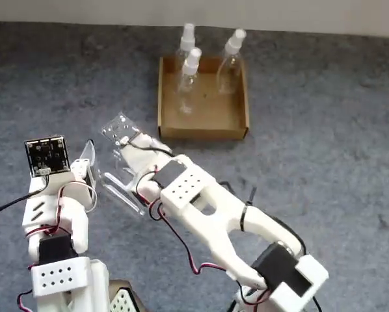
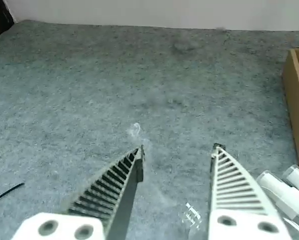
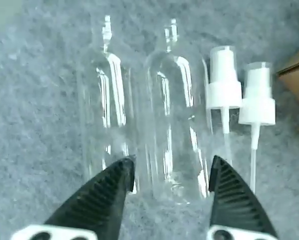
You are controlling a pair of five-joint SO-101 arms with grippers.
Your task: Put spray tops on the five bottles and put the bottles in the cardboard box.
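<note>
My right pincer [image 3: 172, 162] open over two uncapped bottles [image 3: 172, 115], two spray tops [image 3: 224, 90] beside them, my left pincer [image 2: 178, 149] open, three capped bottles [image 1: 189, 75] upright in the cardboard box [image 1: 204, 133].

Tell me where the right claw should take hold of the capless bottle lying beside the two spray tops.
Grip the bottle across its round mid-body, coming down from above: it lies flat, and the open right claw spans its width. The second bottle and spray tops lie close either side, so side approaches look blocked.

grey felt-like table cover [image 1: 324, 162], perhaps a pale wall [image 1: 84, 10] behind
</note>
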